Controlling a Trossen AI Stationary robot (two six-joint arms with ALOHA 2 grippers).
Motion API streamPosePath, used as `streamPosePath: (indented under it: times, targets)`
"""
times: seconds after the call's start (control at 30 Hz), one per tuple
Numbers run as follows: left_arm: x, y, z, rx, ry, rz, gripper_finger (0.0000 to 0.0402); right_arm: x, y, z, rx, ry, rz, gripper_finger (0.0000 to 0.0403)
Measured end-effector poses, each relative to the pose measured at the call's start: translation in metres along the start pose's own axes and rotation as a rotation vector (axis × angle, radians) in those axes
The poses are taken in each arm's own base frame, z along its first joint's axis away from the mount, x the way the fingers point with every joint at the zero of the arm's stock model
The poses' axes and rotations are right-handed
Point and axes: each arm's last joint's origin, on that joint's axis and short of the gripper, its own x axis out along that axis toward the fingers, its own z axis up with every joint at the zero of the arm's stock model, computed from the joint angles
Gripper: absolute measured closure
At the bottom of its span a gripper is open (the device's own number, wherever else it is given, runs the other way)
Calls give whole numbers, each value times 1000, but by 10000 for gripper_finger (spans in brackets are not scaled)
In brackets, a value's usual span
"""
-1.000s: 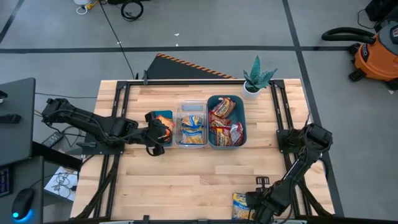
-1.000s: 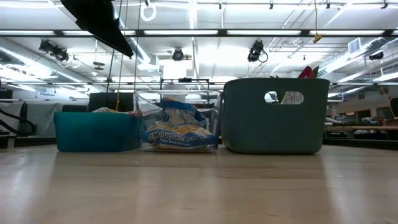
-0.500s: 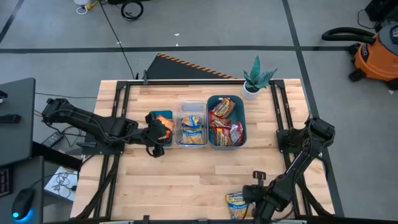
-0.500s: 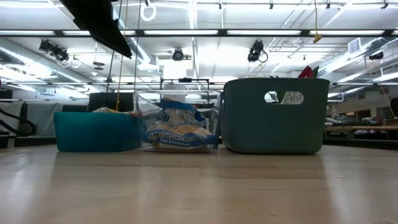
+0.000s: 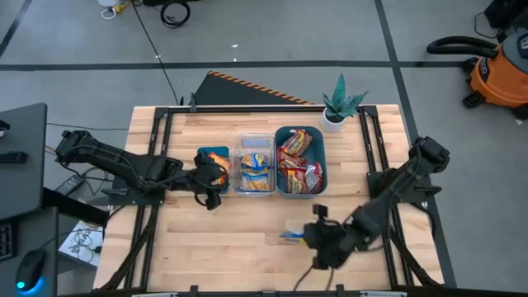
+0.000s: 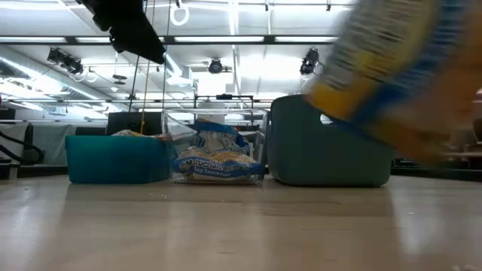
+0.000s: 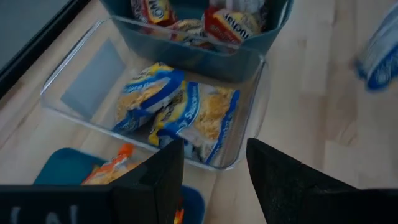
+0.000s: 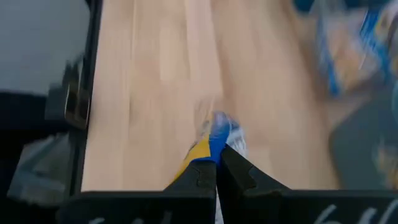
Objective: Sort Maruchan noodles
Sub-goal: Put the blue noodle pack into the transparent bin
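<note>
Fingers of the right gripper pinch a blue-and-yellow noodle packet above the near table, mid-carry; next, reach the clear middle bin. Left gripper hovers spread over the bins.

- You see a blurred yellow-blue packet close up, right.
- Behind it: teal bin, clear bin holding noodles, grey bin.

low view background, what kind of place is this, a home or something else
Likely a lab or workshop, not a home: long strip lights and ceiling-hung cameras fill the room behind the bins, and from above a shop vacuum sits on a taped concrete floor.
</note>
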Motion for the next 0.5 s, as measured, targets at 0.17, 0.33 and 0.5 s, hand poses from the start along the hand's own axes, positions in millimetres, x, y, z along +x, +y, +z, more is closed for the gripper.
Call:
streamPosePath:
  times: [0.17,0.33,0.5]
  targets:
    - [-6,-2,4,2,-30,-90,221,11,-23,37,-45,-127,28,401]
    - [-32,5,10,0,-122,-146,221,26,-52,74,-73,-250,128,401]
    - [-56,14,12,-29,-200,-189,221,38,-95,106,-90,-374,156,401]
